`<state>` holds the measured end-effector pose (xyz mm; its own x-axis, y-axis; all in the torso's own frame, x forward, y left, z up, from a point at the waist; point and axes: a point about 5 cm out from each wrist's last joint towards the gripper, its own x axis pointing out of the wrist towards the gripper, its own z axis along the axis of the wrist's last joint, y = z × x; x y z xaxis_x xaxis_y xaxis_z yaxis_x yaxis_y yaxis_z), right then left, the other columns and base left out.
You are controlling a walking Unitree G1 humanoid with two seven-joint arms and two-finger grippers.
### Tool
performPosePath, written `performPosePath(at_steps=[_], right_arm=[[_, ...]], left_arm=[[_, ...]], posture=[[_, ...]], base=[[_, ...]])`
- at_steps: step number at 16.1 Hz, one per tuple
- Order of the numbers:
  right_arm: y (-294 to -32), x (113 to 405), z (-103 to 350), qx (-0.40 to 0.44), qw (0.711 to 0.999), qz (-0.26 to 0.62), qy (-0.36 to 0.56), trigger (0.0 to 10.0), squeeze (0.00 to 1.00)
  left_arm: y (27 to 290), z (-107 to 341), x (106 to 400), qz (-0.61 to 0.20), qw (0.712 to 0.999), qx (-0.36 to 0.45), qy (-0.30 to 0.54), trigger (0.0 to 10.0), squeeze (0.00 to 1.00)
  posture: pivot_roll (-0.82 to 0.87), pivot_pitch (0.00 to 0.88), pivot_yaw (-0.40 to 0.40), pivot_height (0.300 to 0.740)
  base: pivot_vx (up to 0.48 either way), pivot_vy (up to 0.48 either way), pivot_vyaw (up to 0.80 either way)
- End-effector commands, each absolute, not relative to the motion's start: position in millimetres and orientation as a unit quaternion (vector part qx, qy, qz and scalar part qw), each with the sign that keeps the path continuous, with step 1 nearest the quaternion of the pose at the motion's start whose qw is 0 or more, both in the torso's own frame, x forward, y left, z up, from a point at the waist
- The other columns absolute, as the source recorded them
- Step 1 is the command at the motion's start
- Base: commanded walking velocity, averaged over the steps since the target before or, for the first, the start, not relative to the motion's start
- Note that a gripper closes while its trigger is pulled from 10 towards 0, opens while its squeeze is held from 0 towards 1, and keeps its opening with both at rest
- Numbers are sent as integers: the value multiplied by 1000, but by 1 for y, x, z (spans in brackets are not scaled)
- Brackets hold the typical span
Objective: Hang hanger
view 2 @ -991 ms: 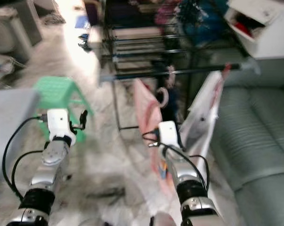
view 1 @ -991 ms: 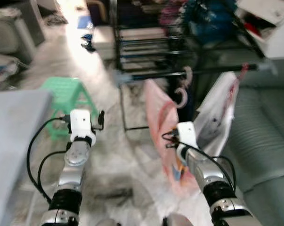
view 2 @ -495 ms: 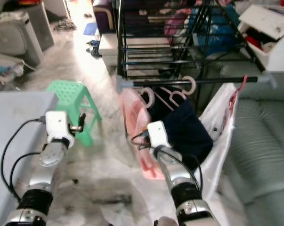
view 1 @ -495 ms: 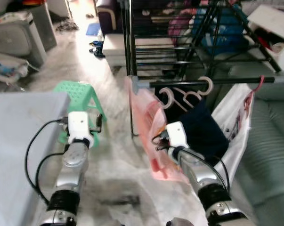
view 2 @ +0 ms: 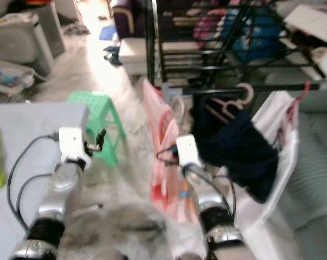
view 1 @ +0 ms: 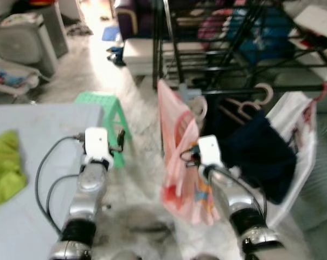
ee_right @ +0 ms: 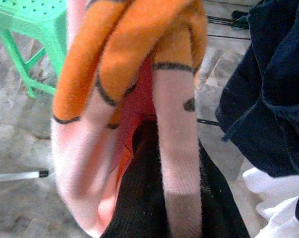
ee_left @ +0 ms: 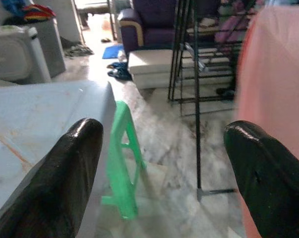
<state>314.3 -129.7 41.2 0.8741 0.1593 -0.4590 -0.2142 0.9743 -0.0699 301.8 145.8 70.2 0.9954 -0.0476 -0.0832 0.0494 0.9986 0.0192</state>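
In the head views, a pink garment (view 1: 180,157) on a hanger (view 1: 198,106) hung from the right gripper in front of the black metal drying rack (view 1: 228,49), beside a dark navy garment (view 1: 255,149) and a white one (view 1: 301,127). The right gripper (view 1: 191,157) pressed into the pink fabric. A green plastic stool (view 1: 106,111) stood near the grey table (view 1: 38,162), where a yellow-green cloth (view 1: 3,173) lay. The left wrist view showed the left gripper (ee_left: 164,168) with fingers wide apart, holding nothing. In the right wrist view, soft pink-and-orange fleece draped over the black fingers (ee_right: 144,198); I cannot tell how the jaws stood.
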Motion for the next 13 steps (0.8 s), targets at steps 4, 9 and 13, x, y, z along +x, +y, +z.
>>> performPosePath(at_steps=[4,9,13], right_arm=[[-148,334,58,-51,975,36,211,10000,0],[-152,347,62,-35,968,26,248,10000,0],[-141,347,55,-20,958,58,281,10000,0]], left_arm=[[135,73,295,-63,997,1,39,10000,0],[138,71,285,-76,996,9,50,10000,0],[139,73,279,-76,996,13,54,10000,0]], posture=[[-7,0,30,740],[11,0,19,740],[30,28,5,740]], base=[[0,0,0],[0,0,0],[0,0,0]])
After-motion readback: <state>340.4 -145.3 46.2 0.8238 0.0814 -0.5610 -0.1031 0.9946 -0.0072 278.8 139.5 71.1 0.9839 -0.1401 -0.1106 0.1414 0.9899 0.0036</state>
